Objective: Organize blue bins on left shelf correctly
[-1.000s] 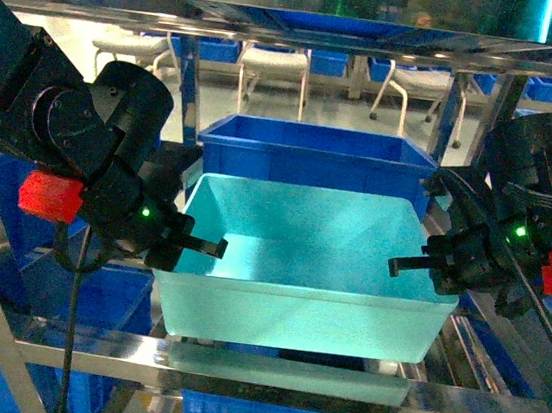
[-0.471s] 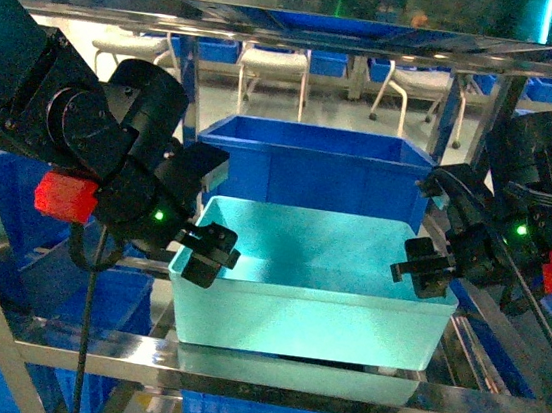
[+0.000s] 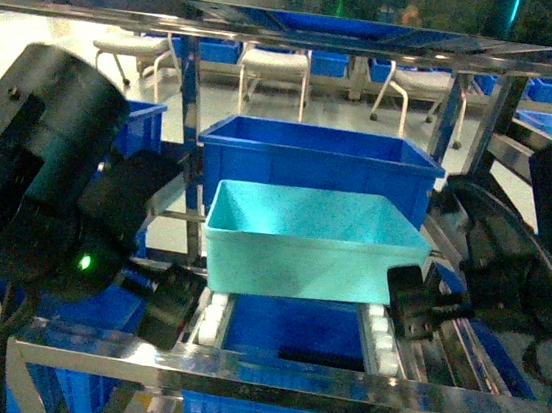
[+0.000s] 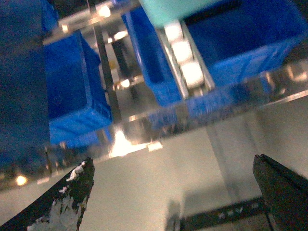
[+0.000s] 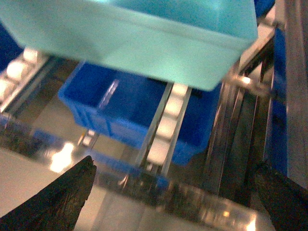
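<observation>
At the centre shelf (image 3: 236, 368), both arms blur and crop their pincers: the left pincer (image 4: 175, 192) and right pincer (image 5: 173, 192) gape wide, holding nothing, below the turquoise bin (image 3: 317, 244) resting on white rollers (image 5: 166, 126).

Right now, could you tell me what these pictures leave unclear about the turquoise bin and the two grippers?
- Turquoise bin, head view: its inside floor is hidden by its own front wall.
- Same bin, left wrist view: only a corner shows, cut by the top edge.
- Whether it touches the royal-blue crate behind: not visible.
- Left gripper and right gripper, head view: dark, fingers indistinct.
</observation>
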Motion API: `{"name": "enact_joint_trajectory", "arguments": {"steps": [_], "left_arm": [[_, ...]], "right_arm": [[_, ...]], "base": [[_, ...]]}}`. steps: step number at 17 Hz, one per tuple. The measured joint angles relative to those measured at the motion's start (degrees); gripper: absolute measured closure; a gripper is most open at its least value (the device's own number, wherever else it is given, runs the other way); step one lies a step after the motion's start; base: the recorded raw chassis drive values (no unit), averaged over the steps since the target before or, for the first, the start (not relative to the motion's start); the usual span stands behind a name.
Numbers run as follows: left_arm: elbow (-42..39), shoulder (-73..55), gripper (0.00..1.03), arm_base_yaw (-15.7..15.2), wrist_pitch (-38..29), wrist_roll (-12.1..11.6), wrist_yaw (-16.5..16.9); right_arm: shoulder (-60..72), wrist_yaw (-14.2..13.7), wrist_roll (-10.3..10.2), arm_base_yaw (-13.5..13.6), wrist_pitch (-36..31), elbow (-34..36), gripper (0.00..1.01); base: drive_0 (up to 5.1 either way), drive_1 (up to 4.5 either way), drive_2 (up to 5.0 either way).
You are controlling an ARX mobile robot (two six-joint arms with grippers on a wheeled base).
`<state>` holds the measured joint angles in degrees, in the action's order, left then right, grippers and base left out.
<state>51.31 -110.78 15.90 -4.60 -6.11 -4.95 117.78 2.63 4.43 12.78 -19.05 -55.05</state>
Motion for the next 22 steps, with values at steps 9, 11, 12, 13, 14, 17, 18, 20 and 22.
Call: {"name": "enact_joint_trajectory", "arguments": {"steps": [9, 11, 12, 13, 14, 17, 18, 20, 22], "left_arm": [[-27.26, 11.17, 0.28, 0.66, -40.11, 8.24, -9.88], [-38.40, 16.50, 0.49, -2.32, -60.70, 7.19, -8.72], [-38.47, 23.23, 0.63, -4.48, -69.55, 7.15, -7.80], [-40.00, 27.34, 0.74, -4.94, -70.25, 7.15, -6.08], [-42.75, 29.81, 0.85, -5.51, -67.58, 7.10, -4.59], [-45.16, 31.80, 0.98, -6.97, -64.63, 7.10, -4.09], [-46.03, 35.06, 1.01, -8.07, -62.90, 7.06, -3.45], [-46.97, 46.40, 1.01, -9.68, -53.09, 7.04, -1.44], [-50.16, 66.38, 1.01, -16.06, -37.81, 6.95, 4.63]], "right_arm": [[-6.05, -5.18, -3.41, 2.93, -19.98, 21.81, 0.14], [-1.79, -14.56, -3.56, 0.28, -41.88, 36.02, 0.36], [-8.00, -14.25, -3.58, -1.33, -51.95, 40.79, 0.51], [-13.75, -13.27, -3.58, -2.47, -55.69, 41.00, 0.62], [-18.01, -12.22, -3.58, -3.23, -55.84, 42.66, 0.73], [-20.90, -11.30, -3.58, -4.07, -54.49, 46.51, 0.86], [-23.37, -10.56, -3.58, -4.96, -53.86, 48.87, 0.97], [-34.32, -8.74, -3.58, -6.62, -55.01, 50.93, 0.99], [-58.23, -3.04, -3.58, -13.09, -39.52, 54.38, 0.99]], "base": [[0.0, 0.00, 0.0], [0.0, 0.00, 0.0], [0.0, 0.00, 0.0], [0.0, 0.00, 0.0], [0.0, 0.00, 0.0], [0.0, 0.00, 0.0], [0.0, 0.00, 0.0], [0.0, 0.00, 0.0], [0.0, 0.00, 0.0]]}}
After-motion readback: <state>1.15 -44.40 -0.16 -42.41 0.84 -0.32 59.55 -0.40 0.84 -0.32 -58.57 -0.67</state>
